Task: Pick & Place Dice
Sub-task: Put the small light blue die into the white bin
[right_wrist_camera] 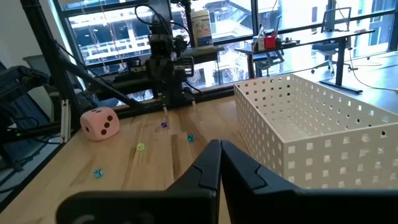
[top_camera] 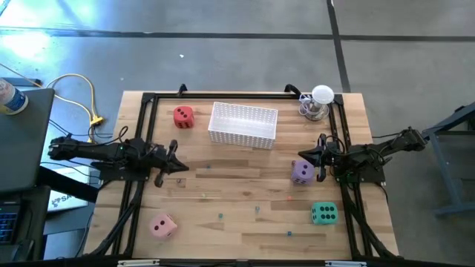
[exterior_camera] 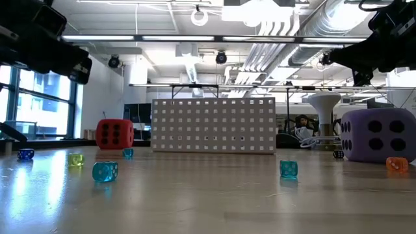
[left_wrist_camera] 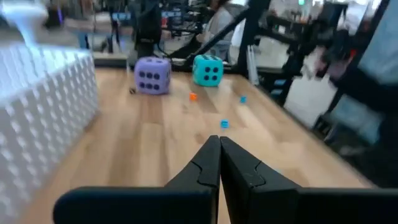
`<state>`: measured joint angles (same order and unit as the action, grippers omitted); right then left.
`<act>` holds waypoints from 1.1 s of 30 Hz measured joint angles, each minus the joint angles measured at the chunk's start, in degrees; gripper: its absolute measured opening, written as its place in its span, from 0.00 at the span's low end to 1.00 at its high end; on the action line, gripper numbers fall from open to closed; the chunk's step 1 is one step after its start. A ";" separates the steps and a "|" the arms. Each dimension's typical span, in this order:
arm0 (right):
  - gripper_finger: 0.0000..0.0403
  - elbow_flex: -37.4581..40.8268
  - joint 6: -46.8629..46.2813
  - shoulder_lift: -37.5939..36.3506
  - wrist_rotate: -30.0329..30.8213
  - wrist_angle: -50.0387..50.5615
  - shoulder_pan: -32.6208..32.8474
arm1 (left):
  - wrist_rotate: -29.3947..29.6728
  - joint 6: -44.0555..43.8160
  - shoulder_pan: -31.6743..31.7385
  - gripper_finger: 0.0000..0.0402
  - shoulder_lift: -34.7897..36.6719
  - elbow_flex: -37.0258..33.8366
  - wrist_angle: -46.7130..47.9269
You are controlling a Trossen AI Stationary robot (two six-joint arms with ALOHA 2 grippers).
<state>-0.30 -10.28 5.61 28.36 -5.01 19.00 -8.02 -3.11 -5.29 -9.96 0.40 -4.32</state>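
Four soft pipped dice lie on the desk (top_camera: 245,222): pink die (top_camera: 163,225) and green die (top_camera: 323,213) nearest, purple die (top_camera: 301,172) mid-desk, red die (top_camera: 183,116) far, beside the one white basket (top_camera: 243,124). Left jaws (top_camera: 180,164) and right jaws (top_camera: 303,157) hover at the desk's sides, both closed and empty

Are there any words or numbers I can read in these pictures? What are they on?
No words or numbers can be read anywhere.
White bottle by the window: has a label, too blurred to read.
Bottle beside the table: label too small to read.
The red die, purple die, green die and pink die show only pips, no writing.
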 joint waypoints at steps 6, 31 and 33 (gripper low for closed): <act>0.01 0.00 0.00 0.00 0.00 -0.22 0.00 | 0.86 7.56 -0.85 0.00 0.00 0.00 0.00; 0.02 -0.13 10.55 13.91 -15.23 -38.52 0.00 | 8.87 4.33 -0.95 0.38 -8.55 0.00 -5.40; 0.05 -0.96 10.83 17.45 -15.35 -40.46 0.00 | 8.89 4.51 -0.95 0.44 -9.97 0.00 -5.38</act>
<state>-1.25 0.55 23.06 13.01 -45.47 19.00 0.86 1.39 -6.24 -19.92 0.40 -9.70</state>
